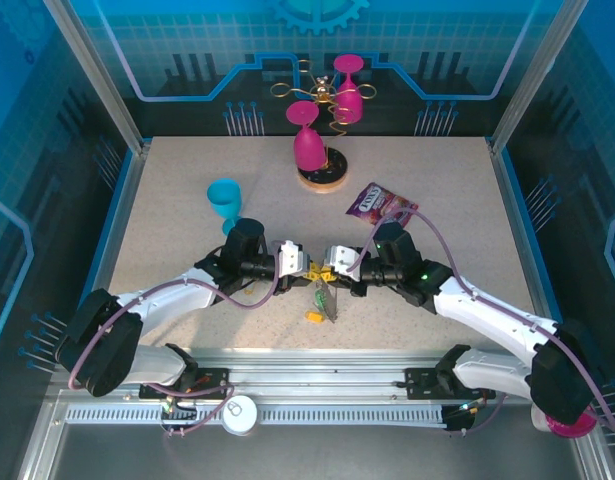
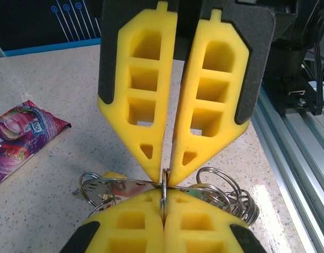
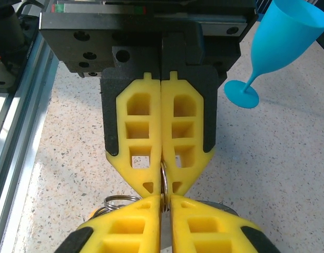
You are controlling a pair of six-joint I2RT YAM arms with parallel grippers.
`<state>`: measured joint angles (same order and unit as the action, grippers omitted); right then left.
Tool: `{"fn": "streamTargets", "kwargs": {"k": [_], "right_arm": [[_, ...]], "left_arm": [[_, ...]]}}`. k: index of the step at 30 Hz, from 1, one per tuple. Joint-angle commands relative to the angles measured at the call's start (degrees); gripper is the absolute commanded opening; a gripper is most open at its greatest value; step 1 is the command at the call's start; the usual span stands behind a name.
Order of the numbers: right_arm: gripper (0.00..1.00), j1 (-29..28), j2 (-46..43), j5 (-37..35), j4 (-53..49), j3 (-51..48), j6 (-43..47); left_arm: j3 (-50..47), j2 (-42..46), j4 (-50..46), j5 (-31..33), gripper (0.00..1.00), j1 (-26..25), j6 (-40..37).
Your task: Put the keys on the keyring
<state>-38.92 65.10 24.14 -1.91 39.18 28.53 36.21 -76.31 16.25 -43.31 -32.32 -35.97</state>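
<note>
The left gripper (image 3: 162, 191) and right gripper (image 2: 164, 180) meet tip to tip over the near middle of the table (image 1: 187, 210). The left claw is pressed together on a loop of the keyring (image 2: 233, 200). The right claw seems to pinch the same loop. The keys (image 1: 321, 302) hang just beneath.

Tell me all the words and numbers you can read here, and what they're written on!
Purple snack packet: it has light lettering, but it is too blurred and cut off to read.
Teal cup: no writing.
Back wall: a gear emblem and circuit lines, no words.
Nothing else here has words or numbers that can be read.
</note>
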Motion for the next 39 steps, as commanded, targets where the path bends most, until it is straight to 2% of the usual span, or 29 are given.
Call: {"fn": "streamTargets", "kwargs": {"k": [1, 4, 11, 12, 13, 15, 19, 21, 24, 30, 35, 37, 39], "right_arm": [[0.1, 0.07, 0.91, 1.51, 1.07, 0.62, 0.2], [0.0, 0.09, 1.12, 1.33, 0.05, 0.91, 0.56], [0.0, 0.07, 0.41, 0.35, -0.13, 0.55, 0.38], [0.07, 0.09, 0.0, -0.2, 0.5, 0.39, -0.28], [0.23, 0.07, -0.66, -0.93, 1.48, 0.01, -1.18], [0.38, 0.15, -2.7, -2.0, 3.28, -0.72, -2.82], [0.52, 0.59, -8.06, -7.62, 6.63, -2.17, -7.13], [0.54, 0.68, -9.93, -11.46, 6.52, -2.31, -8.9], [0.54, 0.68, -11.59, -16.29, 4.73, -2.02, -12.46], [0.41, -1.97, -11.67, -18.25, -3.39, -0.03, -22.09], [0.41, -12.07, -11.06, -20.71, -2.15, -2.41, -27.59], [0.41, -16.9, -9.2, -24.41, 2.34, -4.41, -29.86], [0.41, -20.29, -5.92, -25.24, 7.89, -5.74, -32.13]], "left_arm": [[-0.02, 1.17, 1.32, -4.0, 0.0, -0.57, -0.06], [0.17, 1.25, 1.33, -3.83, 0.0, -0.58, 0.26], [0.18, 1.52, 1.14, -2.73, 0.0, -0.57, 0.53], [0.33, 1.68, 0.85, -2.38, 0.0, -0.57, 0.69], [0.56, 2.02, 0.06, -1.93, 0.0, -0.57, 0.64], [1.03, 3.01, -1.85, -0.72, 0.0, -0.71, 0.55], [1.76, 6.45, -5.53, 3.7, 0.0, -0.67, 1.09], [1.73, 8.37, -6.18, 6.73, 0.0, -0.72, 2.5], [1.56, 10.68, -5.4, 13.42, 0.0, -0.57, 6.26], [3.15, 9.85, -5.51, 27.27, 0.0, 0.05, 12.66], [6.45, 5.64, -6.12, 31.93, 0.0, 1.37, 16.78], [8.17, 3.63, -5.83, 33.46, 0.0, 2.06, 19.06], [9.68, 1.94, -5.74, 34.78, 0.0, 3.2, 21.6]]}}
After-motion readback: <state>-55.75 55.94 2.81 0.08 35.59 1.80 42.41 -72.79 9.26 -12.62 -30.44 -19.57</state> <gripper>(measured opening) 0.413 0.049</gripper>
